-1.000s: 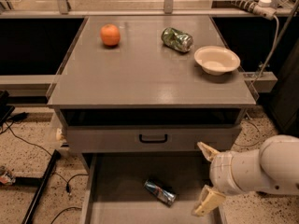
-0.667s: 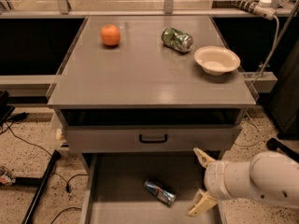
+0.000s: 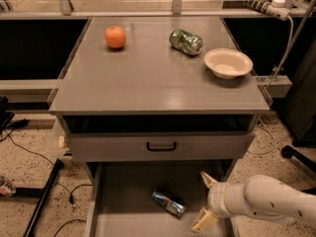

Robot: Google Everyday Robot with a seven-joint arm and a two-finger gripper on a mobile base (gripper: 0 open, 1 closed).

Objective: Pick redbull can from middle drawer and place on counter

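The redbull can [image 3: 169, 203] lies on its side on the grey floor of the open middle drawer [image 3: 123, 201], near its middle. My gripper [image 3: 206, 200] is at the drawer's right side, just right of the can and apart from it. Its two cream fingers [image 3: 208, 179] are spread wide and hold nothing. The white arm runs off to the lower right. The counter [image 3: 148, 78] is the grey cabinet top above.
On the counter are an orange [image 3: 115, 36] at back left, a green-and-silver can [image 3: 185, 41] on its side at back, and a cream bowl [image 3: 228, 62] at right. A drawer front with black handle [image 3: 161, 146] sits above the open drawer. Cables lie on the floor at left.
My gripper and arm have moved left and lower, closer to the can. The can has not moved.
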